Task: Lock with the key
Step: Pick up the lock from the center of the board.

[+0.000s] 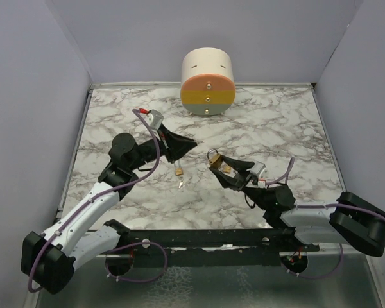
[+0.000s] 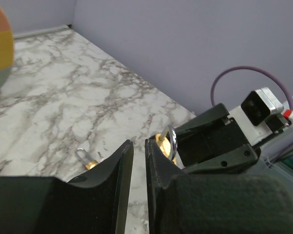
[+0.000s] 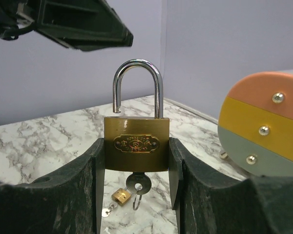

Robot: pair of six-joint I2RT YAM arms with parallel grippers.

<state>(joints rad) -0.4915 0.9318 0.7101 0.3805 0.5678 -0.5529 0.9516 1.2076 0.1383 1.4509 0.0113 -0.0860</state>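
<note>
My right gripper (image 1: 219, 168) (image 3: 136, 148) is shut on a large brass padlock (image 3: 136, 146) and holds it upright above the table. Its steel shackle (image 3: 138, 87) is open, the left end free of the body. A key (image 3: 138, 184) with a ring hangs in the keyhole below. The padlock also shows in the top view (image 1: 216, 162). My left gripper (image 1: 183, 146) (image 2: 139, 142) is empty, its jaws nearly together with a narrow gap. It hovers just left of and above the padlock (image 2: 165, 140).
A small brass padlock (image 1: 178, 171) (image 3: 120, 195) (image 2: 88, 161) with a key (image 1: 181, 183) lies on the marble table (image 1: 276, 128) below the left gripper. A round drawer unit (image 1: 207, 83) with orange, yellow and grey fronts stands at the back. Purple walls enclose the table.
</note>
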